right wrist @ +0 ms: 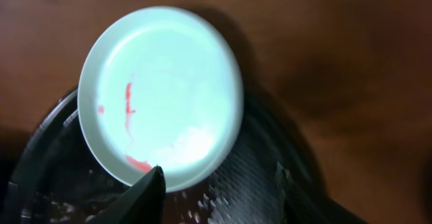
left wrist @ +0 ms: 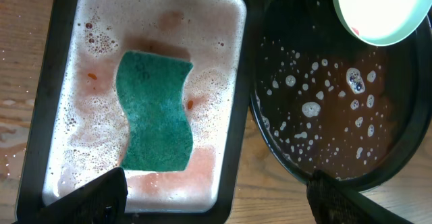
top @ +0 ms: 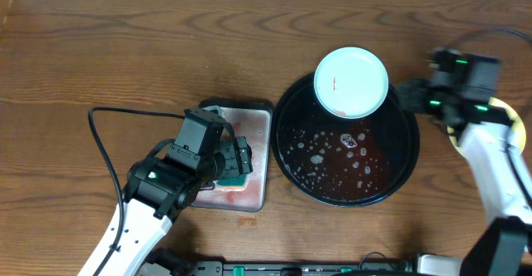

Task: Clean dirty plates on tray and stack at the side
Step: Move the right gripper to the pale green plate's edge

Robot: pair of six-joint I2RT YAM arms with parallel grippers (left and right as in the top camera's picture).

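A pale mint plate (top: 351, 81) with red smears rests tilted on the far rim of the black tray (top: 399, 164). In the right wrist view the plate (right wrist: 158, 92) lies just ahead of my right gripper (right wrist: 219, 173). The jaws are apart, the left fingertip (right wrist: 150, 187) sits at the plate's near edge, and nothing is between them. In the overhead view the right gripper (top: 410, 93) is at the tray's right rim. A yellow plate (top: 509, 110) shows partly under the right arm. My left gripper (left wrist: 216, 200) hangs wide open over the pan, holding nothing.
A black-rimmed pan (top: 258, 164) of pinkish foam stands left of the tray, with a teal sponge (left wrist: 154, 113) lying in it. Soapy reddish water covers the tray floor (left wrist: 324, 116). A black cable (top: 104, 143) loops from my left arm above the table.
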